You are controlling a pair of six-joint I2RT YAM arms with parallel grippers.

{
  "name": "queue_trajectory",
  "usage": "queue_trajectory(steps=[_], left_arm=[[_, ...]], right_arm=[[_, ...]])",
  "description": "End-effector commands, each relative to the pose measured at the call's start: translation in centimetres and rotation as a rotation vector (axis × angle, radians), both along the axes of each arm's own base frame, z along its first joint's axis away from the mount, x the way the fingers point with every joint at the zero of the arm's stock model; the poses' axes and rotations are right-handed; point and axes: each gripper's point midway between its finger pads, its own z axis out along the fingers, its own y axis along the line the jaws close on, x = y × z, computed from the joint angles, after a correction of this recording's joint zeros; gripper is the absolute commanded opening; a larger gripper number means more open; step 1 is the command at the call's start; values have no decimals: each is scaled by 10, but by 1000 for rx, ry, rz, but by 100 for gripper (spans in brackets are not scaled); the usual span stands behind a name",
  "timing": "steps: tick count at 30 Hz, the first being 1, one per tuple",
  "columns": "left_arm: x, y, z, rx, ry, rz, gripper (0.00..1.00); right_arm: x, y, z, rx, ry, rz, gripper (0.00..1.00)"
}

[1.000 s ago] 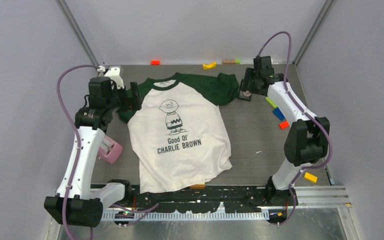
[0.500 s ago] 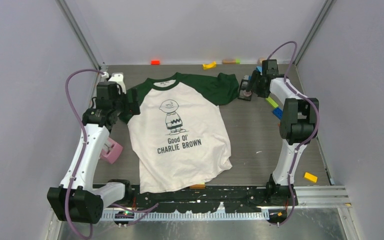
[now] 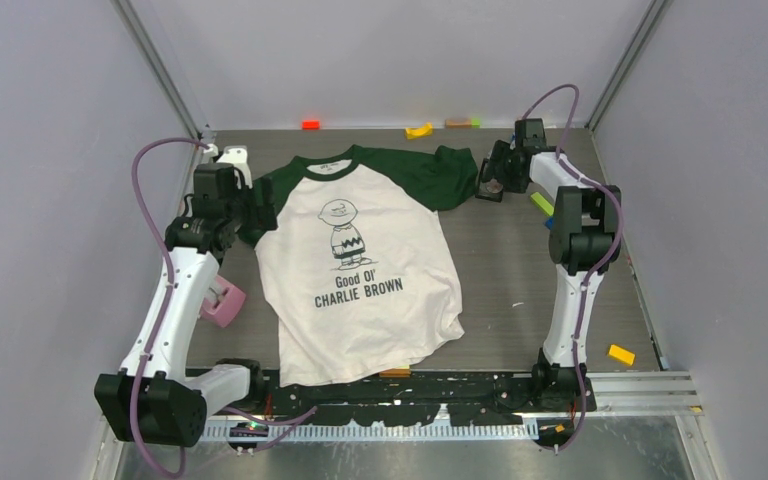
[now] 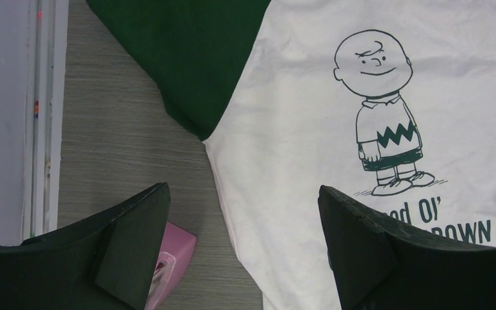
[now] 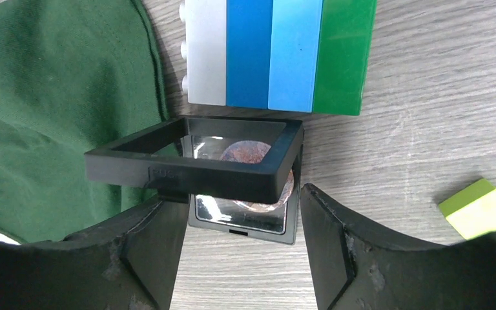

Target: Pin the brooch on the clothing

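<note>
I see the brooch (image 5: 252,154), a dull coppery-pink disc, round with no long axis, face-up in a black frame (image 5: 187,169) just ahead of my spread right gripper (image 5: 239,210); left gripper (image 4: 245,206) spread too.

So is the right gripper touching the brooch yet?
Apart. Right wrist view: the brooch lies inside the black case, and the right gripper stands open, outside its frame.

Grey wood-grain table (image 3: 500,270): white shirt (image 3: 360,270) with green sleeves lies flat at centre, with a pink object (image 3: 222,302) near its left edge. Small black frame case (image 5: 232,171) sits by the far-right sleeve, just beside a striped block stack (image 5: 278,51). Orange block (image 3: 310,125) and yellow block (image 3: 419,131) lie along the far edge.
</note>
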Motion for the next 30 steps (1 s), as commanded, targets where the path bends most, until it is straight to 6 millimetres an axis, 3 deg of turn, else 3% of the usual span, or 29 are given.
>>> queue_trajectory(steps=[1,14,25,30], left_arm=[[7,2,8,9,-48,4,86],[6,0,9,-1,-51,-2,83],[5,0,10,-2,-56,0,82],[5,-1,11,-7,-60,-3,82]], right_arm=[[22,3,15,9,-72,-1,68],[21,-5,-6,-28,-23,-35,64],[18,-21,14,-103,-61,-90,45],[14,-22,25,-124,-77,-94,41]])
